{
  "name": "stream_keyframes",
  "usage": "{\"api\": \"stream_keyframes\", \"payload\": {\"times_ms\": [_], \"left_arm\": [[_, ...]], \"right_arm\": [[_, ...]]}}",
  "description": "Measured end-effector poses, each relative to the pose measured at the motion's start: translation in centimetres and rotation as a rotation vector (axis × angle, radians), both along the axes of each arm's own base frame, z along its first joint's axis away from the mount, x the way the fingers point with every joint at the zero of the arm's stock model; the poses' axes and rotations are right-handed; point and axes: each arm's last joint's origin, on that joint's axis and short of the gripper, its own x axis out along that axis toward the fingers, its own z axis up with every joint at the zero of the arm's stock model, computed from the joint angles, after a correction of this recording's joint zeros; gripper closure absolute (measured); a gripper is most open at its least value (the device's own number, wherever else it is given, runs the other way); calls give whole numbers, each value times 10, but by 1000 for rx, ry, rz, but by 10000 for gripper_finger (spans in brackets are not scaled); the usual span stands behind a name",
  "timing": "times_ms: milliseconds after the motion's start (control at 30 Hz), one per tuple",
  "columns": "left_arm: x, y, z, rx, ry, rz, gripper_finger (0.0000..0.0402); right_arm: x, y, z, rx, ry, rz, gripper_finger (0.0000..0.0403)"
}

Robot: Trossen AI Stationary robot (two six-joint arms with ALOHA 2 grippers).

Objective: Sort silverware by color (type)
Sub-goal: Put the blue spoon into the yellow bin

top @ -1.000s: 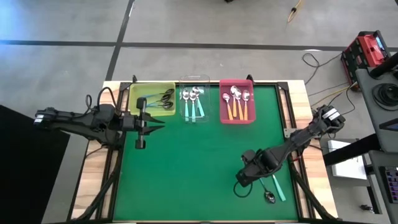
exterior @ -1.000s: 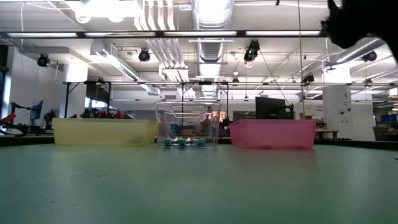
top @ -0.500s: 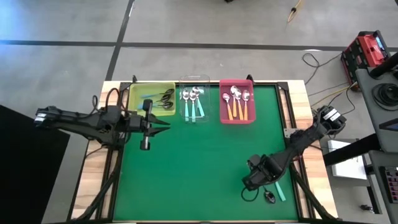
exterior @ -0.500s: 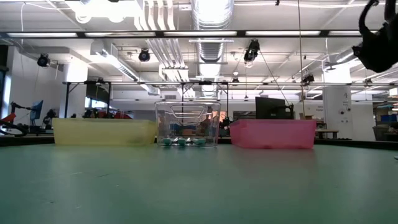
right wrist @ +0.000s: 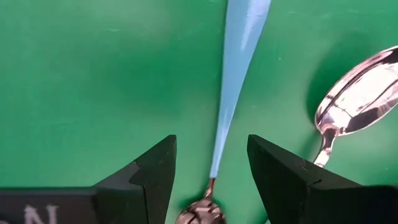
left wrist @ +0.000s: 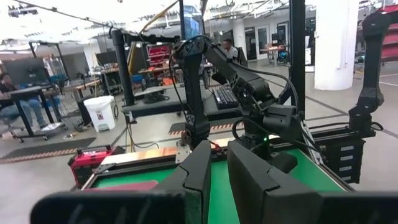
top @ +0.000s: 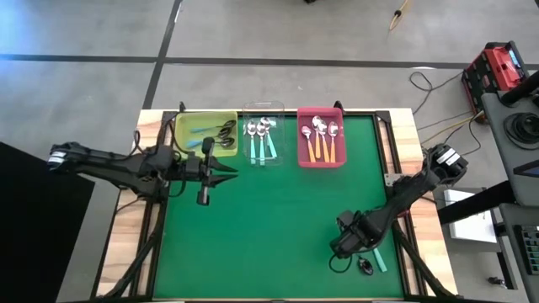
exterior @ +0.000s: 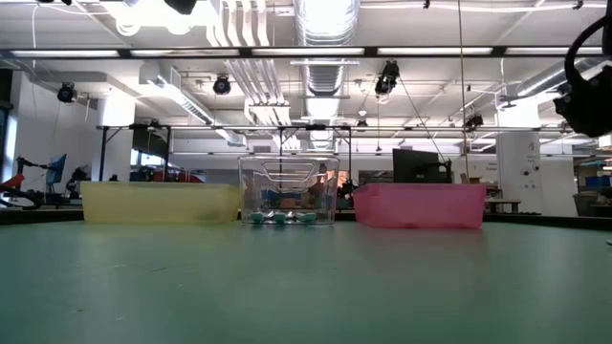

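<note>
A teal-handled spoon lies flat on the green mat near the table's near right corner, its small bowl toward the camera. My right gripper hangs open above it, pointing down, with one finger on each side of the handle. The fingers do not touch it. A shiny silver spoon bowl lies just beside it. My left gripper points level toward the table's right, in front of the yellow bin. It is shut and holds nothing.
Three bins stand along the far edge. The yellow bin holds dark spoons. The clear bin holds teal-handled spoons, and the pink bin holds orange-handled ones. The green mat between the arms is bare.
My right gripper has sunk toward the mat and shifted toward the near right corner, over the teal spoon, staying open. My left gripper has moved toward the table's right, away from the yellow bin, rolling slightly.
</note>
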Motion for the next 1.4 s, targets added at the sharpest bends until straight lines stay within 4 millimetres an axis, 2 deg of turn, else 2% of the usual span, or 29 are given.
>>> {"api": "stream_keyframes", "payload": {"times_ms": [367,867,1200,1400], "left_arm": [[7,-1,-6,-41,35,-3,365],[7,-1,-6,-53,36,-5,365],[8,-1,-7,-59,45,-8,365],[16,-2,-14,-70,84,-7,365]], "right_arm": [[5,5,-26,-13,93,76,221],[8,7,-28,-15,59,86,336],[8,7,-29,-23,49,90,363],[9,6,-28,-35,31,120,387]]}}
